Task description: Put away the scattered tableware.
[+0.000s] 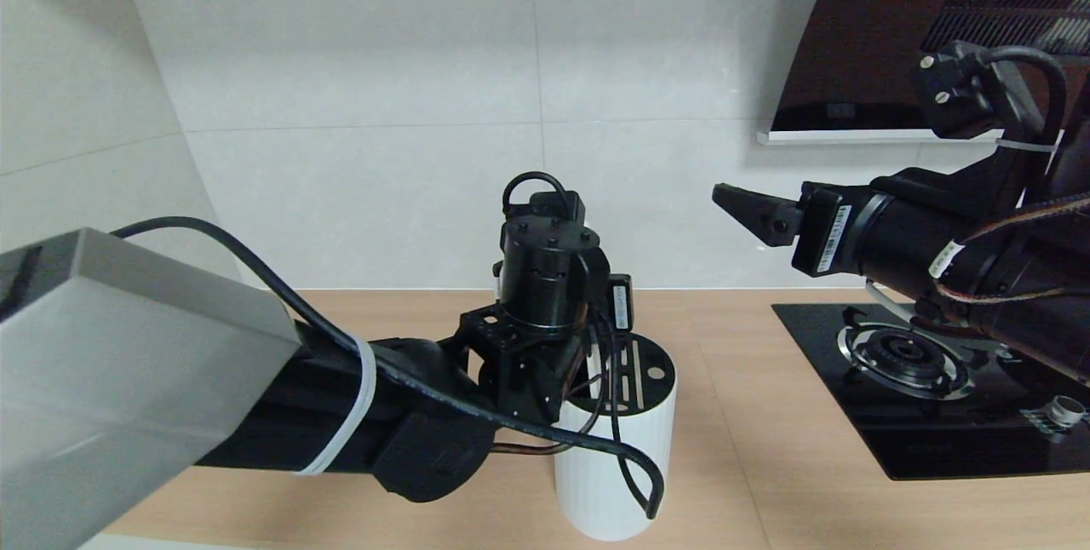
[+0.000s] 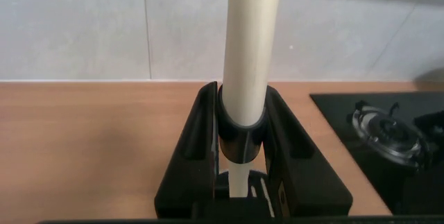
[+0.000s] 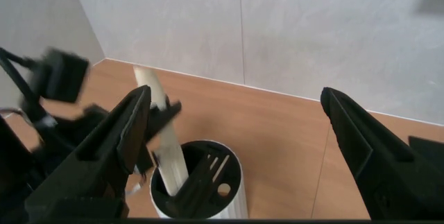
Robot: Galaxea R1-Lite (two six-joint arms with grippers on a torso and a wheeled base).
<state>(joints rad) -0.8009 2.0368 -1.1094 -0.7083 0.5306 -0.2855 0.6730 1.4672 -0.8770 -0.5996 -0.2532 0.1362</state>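
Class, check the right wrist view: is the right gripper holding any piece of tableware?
No: the right gripper is open, its fingers spread wide apart with nothing gripped between them.

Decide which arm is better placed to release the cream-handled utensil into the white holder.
Left: the left gripper holds the utensil directly over the holder; the right gripper is open, empty, farther off.

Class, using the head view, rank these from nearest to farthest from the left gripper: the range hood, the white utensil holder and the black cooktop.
1. White utensil holder: on the counter directly beneath the left gripper, which is shut on a cream handle.
2. Black cooktop: on the counter to the robot's right.
3. Range hood: high on the wall above the cooktop.
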